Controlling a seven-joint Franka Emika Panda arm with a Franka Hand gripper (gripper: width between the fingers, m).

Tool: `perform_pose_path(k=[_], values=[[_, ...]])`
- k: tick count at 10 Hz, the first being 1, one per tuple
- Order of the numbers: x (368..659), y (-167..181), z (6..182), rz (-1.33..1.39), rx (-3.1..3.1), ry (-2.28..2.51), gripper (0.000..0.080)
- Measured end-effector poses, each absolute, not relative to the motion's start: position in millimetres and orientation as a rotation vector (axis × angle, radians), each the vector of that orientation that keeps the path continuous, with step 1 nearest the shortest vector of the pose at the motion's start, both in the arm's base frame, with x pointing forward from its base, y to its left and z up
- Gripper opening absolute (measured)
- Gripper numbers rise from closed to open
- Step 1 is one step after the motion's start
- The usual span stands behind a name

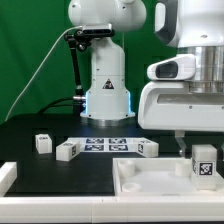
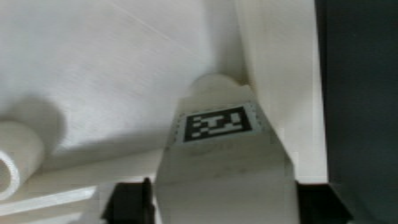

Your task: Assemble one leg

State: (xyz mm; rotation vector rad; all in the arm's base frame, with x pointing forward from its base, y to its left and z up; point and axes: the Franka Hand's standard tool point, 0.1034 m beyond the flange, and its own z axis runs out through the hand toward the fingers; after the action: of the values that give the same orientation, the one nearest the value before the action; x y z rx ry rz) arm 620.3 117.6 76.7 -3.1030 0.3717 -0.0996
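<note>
white blocky leg [image 1: 204, 160] with its square tag sits between the gripper's fingers in the rimmed tray [image 1: 140, 185].

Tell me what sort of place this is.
Probably a robotics lab test bench: a black table before a green backdrop, a marker board of black-and-white tags fixed on it, and tagged white furniture parts, such as the leg at the arm's fingers in a white tray.

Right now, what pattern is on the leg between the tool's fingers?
A black-and-white square tag on the white leg; wrist view.
</note>
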Motion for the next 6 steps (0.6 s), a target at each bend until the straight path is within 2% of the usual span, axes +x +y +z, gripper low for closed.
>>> perform_pose_path(k=[1, 3, 6], values=[[620.2, 117.8, 76.6, -0.099, -3.099, 0.401, 0.0291], [620.3, 115.6, 76.2, -0.095, -3.082, 0.459, 0.0291], [619.5, 116.1, 74.9, -0.099, -2.874, 1.085, 0.0291]])
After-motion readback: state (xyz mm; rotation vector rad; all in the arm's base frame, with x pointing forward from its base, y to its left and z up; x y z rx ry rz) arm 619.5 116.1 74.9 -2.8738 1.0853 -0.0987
